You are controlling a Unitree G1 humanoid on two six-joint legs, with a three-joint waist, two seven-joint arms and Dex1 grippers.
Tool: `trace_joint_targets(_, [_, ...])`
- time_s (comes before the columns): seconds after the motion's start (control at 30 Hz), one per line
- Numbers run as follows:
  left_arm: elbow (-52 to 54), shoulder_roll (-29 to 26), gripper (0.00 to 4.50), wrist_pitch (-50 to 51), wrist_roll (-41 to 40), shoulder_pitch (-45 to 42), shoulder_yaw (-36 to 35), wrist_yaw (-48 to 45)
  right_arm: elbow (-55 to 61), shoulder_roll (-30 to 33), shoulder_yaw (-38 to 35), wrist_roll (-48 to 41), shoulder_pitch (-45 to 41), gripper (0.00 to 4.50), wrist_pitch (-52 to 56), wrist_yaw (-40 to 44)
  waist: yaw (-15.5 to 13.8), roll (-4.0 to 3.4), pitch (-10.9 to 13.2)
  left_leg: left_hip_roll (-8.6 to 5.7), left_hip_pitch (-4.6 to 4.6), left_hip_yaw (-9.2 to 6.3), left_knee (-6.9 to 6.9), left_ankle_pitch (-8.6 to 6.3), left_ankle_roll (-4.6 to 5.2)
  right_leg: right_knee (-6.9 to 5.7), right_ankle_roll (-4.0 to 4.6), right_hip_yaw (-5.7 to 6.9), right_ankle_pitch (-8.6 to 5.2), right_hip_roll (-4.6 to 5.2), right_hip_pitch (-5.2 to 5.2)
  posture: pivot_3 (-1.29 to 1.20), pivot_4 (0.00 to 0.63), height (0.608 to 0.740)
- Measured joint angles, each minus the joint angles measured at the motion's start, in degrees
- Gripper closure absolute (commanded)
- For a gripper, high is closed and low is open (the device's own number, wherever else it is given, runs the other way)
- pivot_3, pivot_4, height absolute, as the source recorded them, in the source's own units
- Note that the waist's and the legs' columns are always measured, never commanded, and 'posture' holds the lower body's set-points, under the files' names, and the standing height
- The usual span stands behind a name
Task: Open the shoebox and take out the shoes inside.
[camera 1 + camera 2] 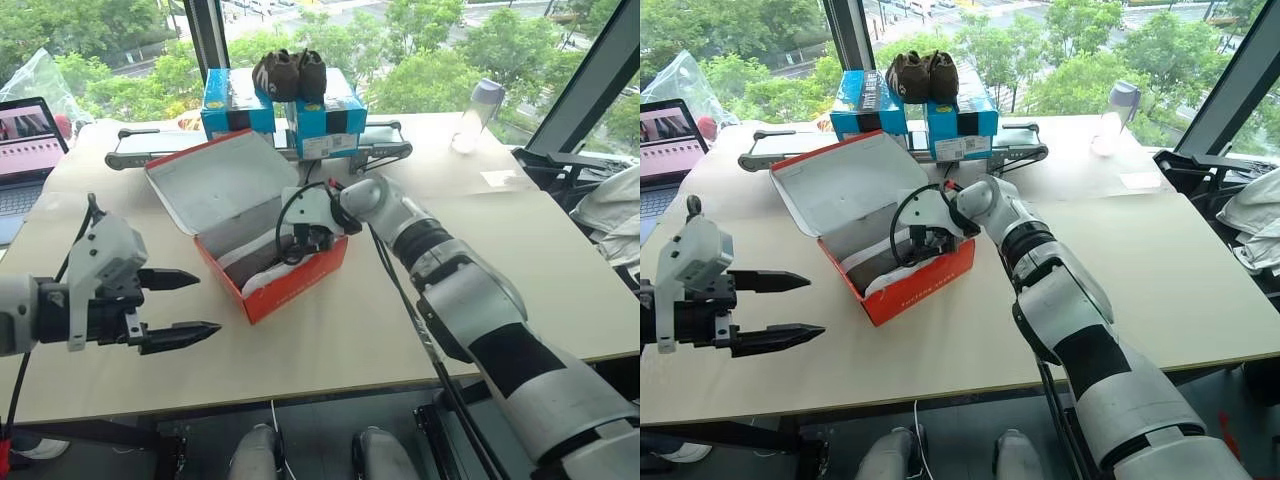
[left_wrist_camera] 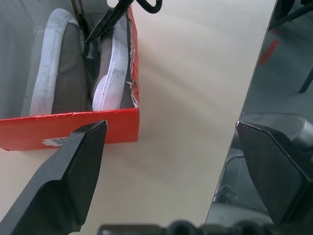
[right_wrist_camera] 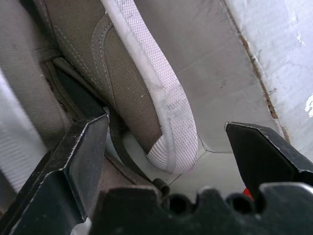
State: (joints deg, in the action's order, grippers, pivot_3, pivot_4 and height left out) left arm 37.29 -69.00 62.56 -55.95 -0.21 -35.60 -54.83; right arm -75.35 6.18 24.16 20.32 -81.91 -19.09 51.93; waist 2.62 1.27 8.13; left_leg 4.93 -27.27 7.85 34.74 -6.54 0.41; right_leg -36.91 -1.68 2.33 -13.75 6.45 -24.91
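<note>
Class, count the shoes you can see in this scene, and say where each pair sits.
4: two grey shoes inside the open shoebox; two dark brown shoes atop the blue boxes.

The right hand (image 1: 300, 243) dips into the shoebox (image 1: 290, 285), but its fingertips are not hidden by the box wall. The shoes (image 2: 73, 68) lie half hidden inside. The laptop (image 1: 25, 150) on the bench (image 1: 500, 260) is cut off by the edge.
</note>
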Motion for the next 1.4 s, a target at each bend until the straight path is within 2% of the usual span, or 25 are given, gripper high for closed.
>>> trace_joint_targets(0.2, [0.83, 0.33, 0.00, 0.10, -0.76, 0.52, -0.98, 0.85, -1.53, -2.13, 0.16, 2.90, 0.01, 0.01, 0.48, -2.87, 0.01, 0.00, 0.00, 0.00, 0.02, -0.01, 0.00, 0.01, -0.01, -0.02, 0.01, 0.00, -0.01, 0.00, -0.02, 0.00, 0.150, 0.740])
trace_joint_targets(0.37, [1.11, 0.70, 0.00, 0.10, -1.18, 0.33, -1.04, 2.33, -1.77, -3.85, 0.19, 3.88, 0.51, 1.31, 1.54, -3.71, 0.07, 0.00, 0.00, 0.01, 0.02, -0.01, -0.01, 0.01, -0.02, -0.03, 0.03, 0.00, -0.01, -0.01, 0.00, 0.00, 0.150, 0.740])
trace_joint_targets(0.47, [0.01, 0.93, 0.00, -0.62, 0.85, -0.88, -1.05, 4.65, -1.77, -4.23, 0.03, 4.19, 1.19, 2.59, 1.97, -3.64, 0.09, 0.01, -0.01, 0.00, 0.07, -0.01, 0.01, 0.02, -0.03, -0.08, 0.03, 0.00, -0.02, -0.01, 0.01, 0.00, 0.150, 0.740])
trace_joint_targets(0.6, [-3.41, 0.88, 0.00, -1.46, 5.14, -0.90, -2.41, 5.93, -1.75, -4.24, -0.50, 4.16, 1.19, 3.72, 2.14, -3.58, 0.18, 0.01, -0.01, 0.01, 0.13, -0.01, -0.02, 0.02, -0.04, -0.08, 0.04, 0.00, -0.03, -0.02, 0.02, 0.00, 0.150, 0.740])
trace_joint_targets(0.63, [-4.00, 0.86, 0.00, -1.49, 5.74, -0.90, -3.21, 5.78, -1.75, -4.24, -0.66, 4.15, 1.19, 3.85, 2.22, -3.52, 0.18, 0.01, -0.01, 0.01, 0.12, -0.01, -0.02, 0.02, -0.04, -0.07, 0.04, 0.00, -0.03, -0.02, 0.01, 0.00, 0.150, 0.740])
trace_joint_targets(0.93, [-4.58, 0.71, 0.00, -2.57, 6.85, -2.08, -4.33, 4.95, -1.73, -4.09, -2.70, 3.38, 1.15, 3.97, 2.75, -1.32, 0.16, 0.01, -0.01, 0.01, 0.11, -0.01, -0.03, 0.02, -0.05, -0.08, 0.04, 0.01, -0.03, -0.01, 0.00, 0.00, 0.150, 0.740])
trace_joint_targets(1.2, [-6.70, 0.71, 0.00, -5.12, 7.66, -3.93, -2.15, 3.65, 0.79, 0.14, -6.40, -1.31, -3.70, 3.97, 1.98, 14.03, 0.07, 0.00, 0.01, 0.01, -0.01, 0.00, -0.03, 0.02, -0.06, -0.10, 0.04, 0.01, -0.03, -0.02, 0.09, 0.00, 0.150, 0.740])
trace_joint_targets(1.4, [-8.60, 0.87, 0.00, -8.19, 8.72, -6.60, 3.00, 2.54, 6.15, 4.59, -8.87, -3.85, -9.57, 3.97, -0.32, 17.29, 0.00, 0.00, 0.01, 0.01, 0.00, 0.00, -0.04, 0.02, -0.06, -0.10, 0.05, 0.01, -0.04, -0.01, -0.06, 0.00, 0.150, 0.740])
